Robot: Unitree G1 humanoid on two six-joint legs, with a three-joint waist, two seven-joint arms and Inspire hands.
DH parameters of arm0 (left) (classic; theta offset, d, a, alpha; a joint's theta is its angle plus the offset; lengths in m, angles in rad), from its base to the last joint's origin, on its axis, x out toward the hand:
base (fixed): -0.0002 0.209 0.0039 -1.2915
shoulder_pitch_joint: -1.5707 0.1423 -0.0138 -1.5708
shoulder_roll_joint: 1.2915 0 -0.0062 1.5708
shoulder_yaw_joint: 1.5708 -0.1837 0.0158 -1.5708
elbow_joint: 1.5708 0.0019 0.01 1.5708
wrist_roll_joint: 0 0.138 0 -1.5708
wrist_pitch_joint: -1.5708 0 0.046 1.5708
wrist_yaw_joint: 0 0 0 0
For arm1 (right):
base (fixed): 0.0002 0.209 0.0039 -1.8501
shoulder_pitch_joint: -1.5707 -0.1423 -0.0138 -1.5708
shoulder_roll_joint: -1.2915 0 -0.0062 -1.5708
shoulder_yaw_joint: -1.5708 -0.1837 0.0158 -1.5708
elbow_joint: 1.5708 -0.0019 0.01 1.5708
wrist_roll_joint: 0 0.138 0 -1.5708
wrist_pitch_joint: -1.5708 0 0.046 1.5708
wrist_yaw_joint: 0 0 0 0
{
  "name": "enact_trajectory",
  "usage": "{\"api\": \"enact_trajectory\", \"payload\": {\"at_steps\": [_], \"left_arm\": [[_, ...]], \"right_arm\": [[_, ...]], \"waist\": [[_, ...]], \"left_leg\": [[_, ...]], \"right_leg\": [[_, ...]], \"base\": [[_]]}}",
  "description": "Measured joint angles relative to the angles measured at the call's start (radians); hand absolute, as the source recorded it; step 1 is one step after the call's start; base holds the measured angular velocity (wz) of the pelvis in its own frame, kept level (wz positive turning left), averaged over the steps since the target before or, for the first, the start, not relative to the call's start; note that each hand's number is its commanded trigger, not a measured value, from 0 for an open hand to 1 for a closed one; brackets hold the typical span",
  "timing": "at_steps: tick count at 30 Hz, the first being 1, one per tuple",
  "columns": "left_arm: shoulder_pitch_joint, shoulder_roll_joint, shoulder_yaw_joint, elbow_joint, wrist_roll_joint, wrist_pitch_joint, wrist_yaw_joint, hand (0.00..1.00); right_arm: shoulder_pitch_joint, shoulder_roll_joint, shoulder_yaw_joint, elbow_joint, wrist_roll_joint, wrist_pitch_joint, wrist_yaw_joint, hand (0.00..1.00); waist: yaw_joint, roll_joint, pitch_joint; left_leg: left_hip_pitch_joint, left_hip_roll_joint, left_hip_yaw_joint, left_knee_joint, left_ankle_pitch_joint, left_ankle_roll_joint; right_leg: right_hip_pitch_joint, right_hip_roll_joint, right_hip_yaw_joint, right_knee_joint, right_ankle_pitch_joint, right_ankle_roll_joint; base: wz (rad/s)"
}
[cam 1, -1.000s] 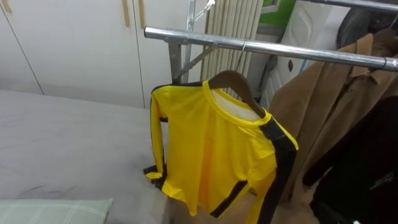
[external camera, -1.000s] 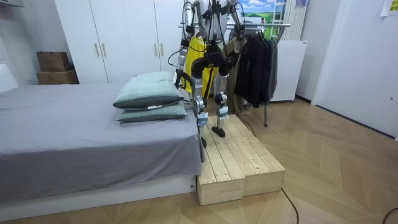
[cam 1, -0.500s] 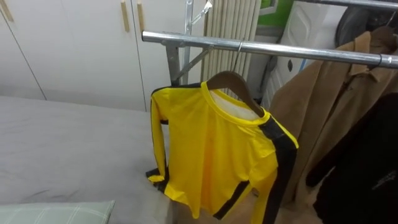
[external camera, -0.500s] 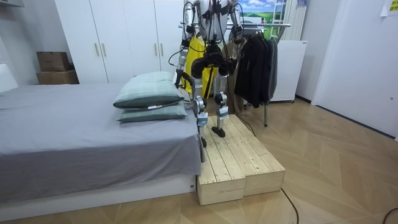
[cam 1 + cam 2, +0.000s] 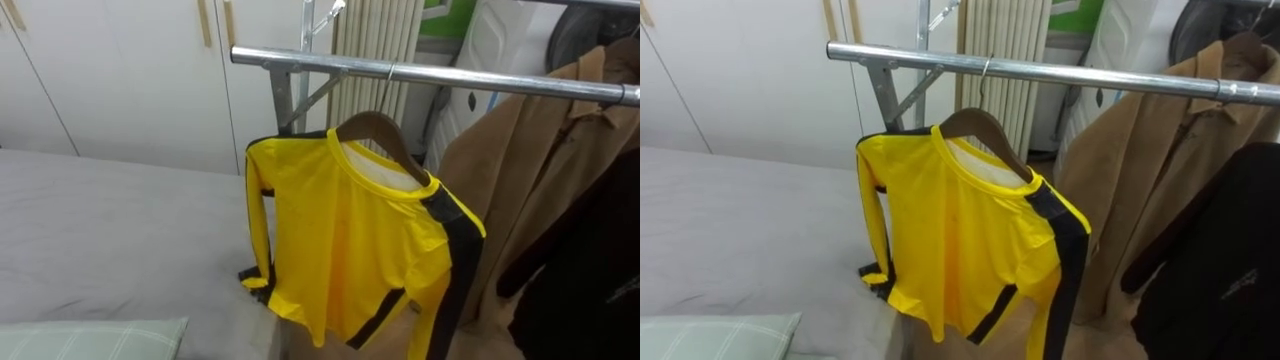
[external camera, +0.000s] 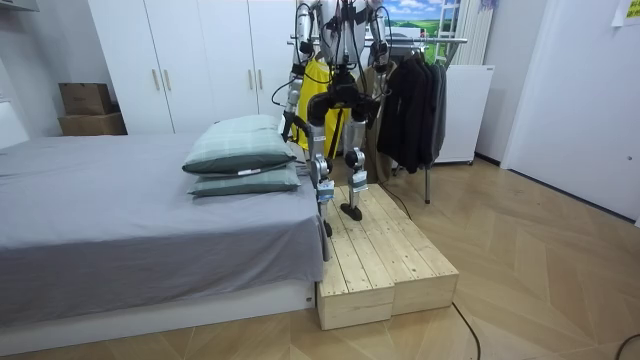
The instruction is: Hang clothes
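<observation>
Status over the last second: the shirt and rack stay still, but the robot's hands are moving. Yellow shirt (image 5: 350,240) sits on the wooden hanger (image 5: 372,128) with the hook over the steel rail (image 5: 450,77), at the same spot on the rail as in both earlier head frames. The small shift of the whole picture is the head camera's own, not the garment's. No swing is visible. The shirt hangs square with its black-trimmed sleeves down, the left one by the edge of the bed (image 5: 110,230).

Neighbours: tan coat (image 5: 530,170) hangs just right of the shirt on the other rail, behind, and a dark garment (image 5: 590,270) is further right and nearer. Pillow (image 5: 90,338) is at the near left corner.

Room view: the robot stands on the wooden platform (image 6: 390,250) between bed and rack, facing the rack, in the same stance as before. Left hand (image 6: 291,122) and right hand (image 6: 372,98) appear lowered by the body, below the rail and off the shirt as far as I can read it. They are too small to say whether the fingers are apart or curled, so cannot tell for either.

Judgement: the hang looks done for this item and the shirt carries its own weight. The hook sits fully over the rail, so drop risk looks low. If more clothes are queued, the next step is to turn away and fetch.
</observation>
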Motion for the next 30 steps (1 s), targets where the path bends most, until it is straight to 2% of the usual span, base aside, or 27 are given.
{"api": "enact_trajectory", "payload": {"at_steps": [5,14,30], "left_arm": [[-0.010,-0.016,-0.009,0.016,-0.037,-0.056,0.000,0.00],[-0.016,-0.016,-0.017,0.047,-0.037,-0.104,-0.001,0.00],[-0.016,-0.016,-0.017,0.055,-0.037,-0.120,-0.003,0.00]], "right_arm": [[-0.002,0.000,0.000,0.043,0.034,-0.008,0.002,0.00],[-0.005,0.000,0.000,0.070,0.040,-0.018,0.010,0.00],[-0.006,0.001,0.020,0.072,0.040,-0.018,0.010,0.00]], "waist": [[0.000,0.016,-0.0035],[0.000,0.019,-0.0028],[0.000,0.017,-0.0033]], "left_leg": [[0.000,0.000,-0.011,-0.003,0.000,0.000],[0.001,0.000,-0.011,-0.003,-0.001,0.001],[0.001,0.000,-0.015,-0.003,-0.001,0.001]], "right_leg": [[0.006,-0.002,-0.009,-0.011,0.000,0.000],[0.013,-0.002,-0.010,-0.012,-0.002,0.001],[0.015,-0.004,-0.013,-0.013,-0.002,0.001]], "base": [[0.05],[0.00],[0.00]]}}
